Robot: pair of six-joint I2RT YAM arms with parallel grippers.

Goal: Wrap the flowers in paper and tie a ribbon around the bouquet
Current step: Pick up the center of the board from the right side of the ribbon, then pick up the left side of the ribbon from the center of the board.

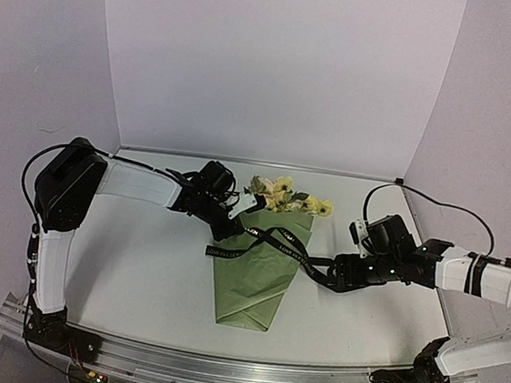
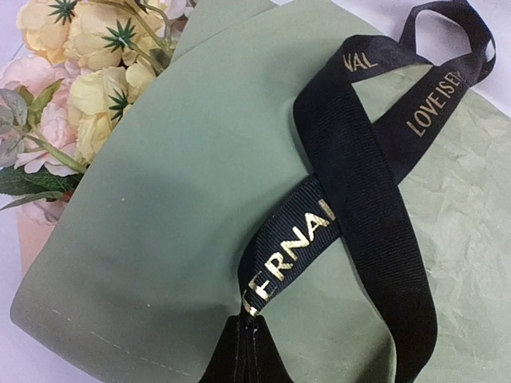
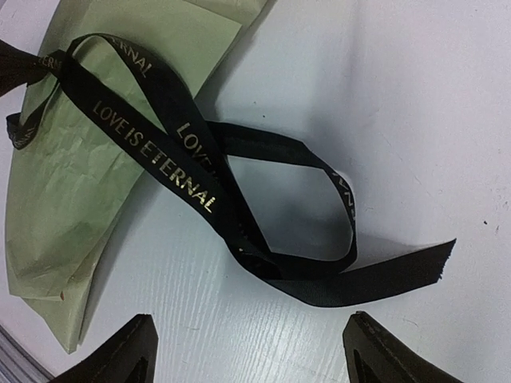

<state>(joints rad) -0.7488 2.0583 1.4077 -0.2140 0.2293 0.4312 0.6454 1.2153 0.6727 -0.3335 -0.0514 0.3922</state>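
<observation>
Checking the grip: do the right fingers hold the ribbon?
No, the right fingers stand wide apart, and the ribbon lies loose beyond them, untouched.

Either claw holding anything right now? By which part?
Left claw pinches the ribbon on a stretch lying across the paper. Right claw open, holding nothing.

Ribbon (image 3: 156, 158): gold print "LOVE IS ETERNAL".

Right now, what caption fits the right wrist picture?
Open right gripper above black ribbon looping off the green paper.
</observation>
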